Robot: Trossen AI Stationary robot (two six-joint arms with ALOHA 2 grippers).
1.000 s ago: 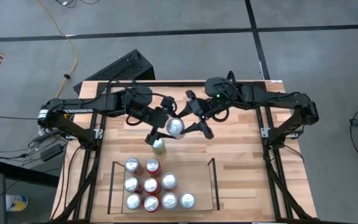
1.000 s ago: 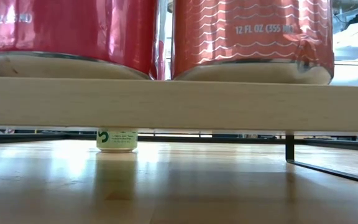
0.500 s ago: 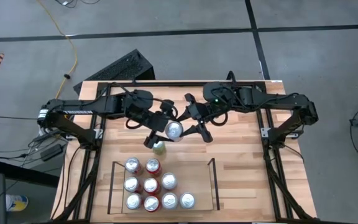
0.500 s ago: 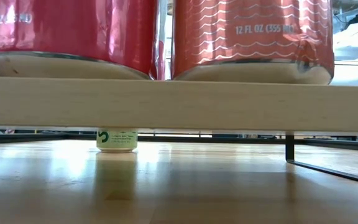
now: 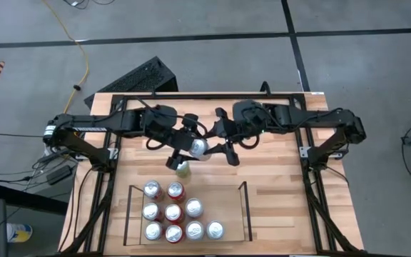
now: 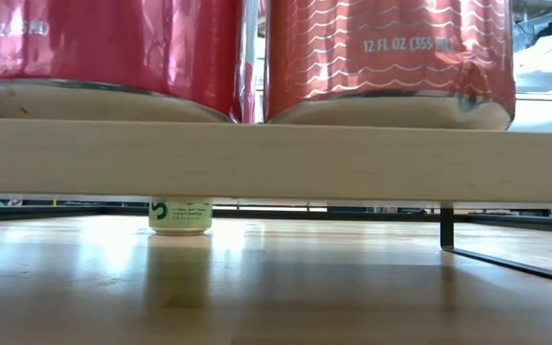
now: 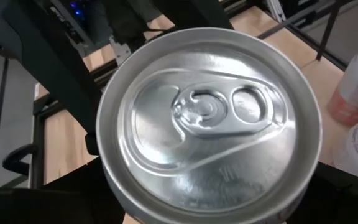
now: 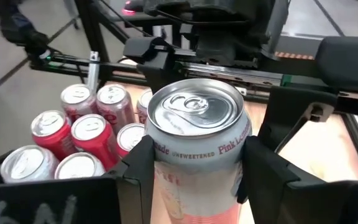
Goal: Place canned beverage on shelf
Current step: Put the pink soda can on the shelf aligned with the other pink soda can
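Note:
A pink lemonade can with a silver top (image 5: 199,147) is held upright in the air over the middle of the table, and it also shows in the right wrist view (image 8: 194,143). My left gripper (image 5: 190,145) is shut on it, coming from the table's left. My right gripper (image 8: 197,177) has come in from the right, also seen in the high view (image 5: 220,146), and is open. Its two fingers stand on either side of the can's body. The shelf (image 5: 245,207) lies nearer the front edge, with several red and white cans standing on its wood floor (image 6: 276,161). My left gripper pinches the can's side wall (image 7: 112,182) between its two fingers, just below the rim. The can's wide top hides the pads in the left wrist view. The can stands upright, top up, lifted clear of the table. My right gripper's fingers (image 8: 138,171) lie close against the can's sides, but I cannot tell whether they touch it.
A green and white can (image 5: 183,169) stands on the table just in front of the held can, its base showing in the low view (image 6: 179,217). The right third of the shelf floor (image 5: 227,207) is bare but for one can at the front. Black frame rails (image 5: 305,153) run along the table's sides.
My right gripper has hardly moved but has narrowed its opening a little, and its fingers flank the can's body. My left gripper and the can have stayed almost in place, still clear of the table.

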